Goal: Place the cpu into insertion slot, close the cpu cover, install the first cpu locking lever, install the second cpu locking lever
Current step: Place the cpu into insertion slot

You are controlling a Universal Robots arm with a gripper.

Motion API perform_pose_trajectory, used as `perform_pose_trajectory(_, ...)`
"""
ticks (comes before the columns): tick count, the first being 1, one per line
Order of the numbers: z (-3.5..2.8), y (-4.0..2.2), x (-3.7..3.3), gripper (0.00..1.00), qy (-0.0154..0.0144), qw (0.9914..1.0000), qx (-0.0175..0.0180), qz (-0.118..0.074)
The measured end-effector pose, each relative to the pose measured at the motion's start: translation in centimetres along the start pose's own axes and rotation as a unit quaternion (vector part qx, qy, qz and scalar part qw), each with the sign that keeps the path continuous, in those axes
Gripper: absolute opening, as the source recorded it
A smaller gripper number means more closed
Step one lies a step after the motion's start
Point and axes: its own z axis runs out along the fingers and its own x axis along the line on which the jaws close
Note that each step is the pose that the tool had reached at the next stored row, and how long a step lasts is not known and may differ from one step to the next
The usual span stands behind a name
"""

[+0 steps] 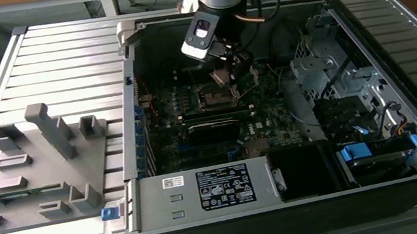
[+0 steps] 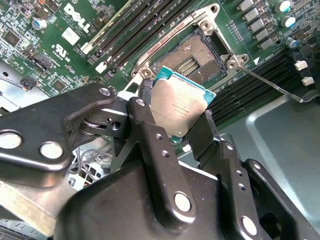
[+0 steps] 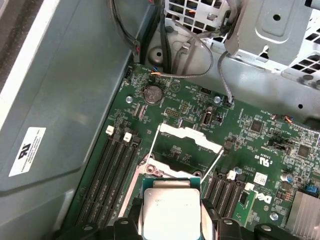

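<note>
The claw (image 2: 176,114) is clamped on the cpu (image 2: 182,100), its black fingers (image 2: 145,125) pinching two opposite edges. The chip hangs tilted just short of the slot (image 2: 197,52) — over the slot's near rim, not in it. In the first wrist view the cpu (image 3: 170,207) covers the slot's near side. The cover (image 3: 187,134) stands open at the slot's far side, and the thin levers (image 3: 155,142) stand raised on either side of the slot.

The grip is on thin edges only, so the chip could well slip or twist between the fingers. Because it is tilted, one corner would likely meet the slot first and could bend the contacts inside. If it sits off-centre, it may come to rest on the slot's silver rim instead of seating. A lever (image 2: 270,82) runs close past the slot's side, where a finger might snag it. A knock to the open cover could drop it onto the slot.

The chip's underside is hidden, and so is any keying that would show which way round it is. The gap between chip and slot cannot be judged. Where the fingertips bite is masked by the chip's edge. In the exterior view the claw (image 1: 226,70) hangs over the slot, and the chip there shows as a small tilted plate at the fingertips.
</note>
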Motion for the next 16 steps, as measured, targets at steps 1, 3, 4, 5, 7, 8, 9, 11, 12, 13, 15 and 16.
perform_pose_trajectory(1,-0.01,-0.09,0.03,0.54,0.0000,1.00000,0.0001,0.000)
perform_pose_trajectory(3,-0.01,-0.23,0.08,0.54,0.0000,1.00000,0.0000,0.000)
perform_pose_trajectory(4,0.00,-0.32,0.11,0.54,0.0000,1.00000,0.0000,0.000)
perform_pose_trajectory(5,0.03,-0.40,0.14,0.54,0.0000,1.00000,0.0000,0.000)
perform_pose_trajectory(7,0.14,-0.55,0.19,0.54,-0.0001,1.00000,0.0001,0.000)
perform_pose_trajectory(8,0.21,-0.63,0.21,0.54,-0.0001,1.00000,0.0000,0.000)
perform_pose_trajectory(9,0.28,-0.70,0.23,0.54,-0.0001,1.00000,0.0000,0.001)
perform_pose_trajectory(11,0.40,-0.75,0.24,0.54,-0.0007,0.99997,-0.0001,0.007)
perform_pose_trajectory(12,0.45,-0.76,0.24,0.54,-0.0014,0.99988,-0.0002,0.015)
perform_pose_trajectory(13,0.49,-0.76,0.25,0.54,-0.0021,0.99970,-0.0005,0.024)
perform_pose_trajectory(15,0.58,-0.77,0.24,0.54,-0.0037,0.99910,-0.0008,0.042)
perform_pose_trajectory(16,0.63,-0.77,0.24,0.54,-0.0045,0.99867,-0.0009,0.051)
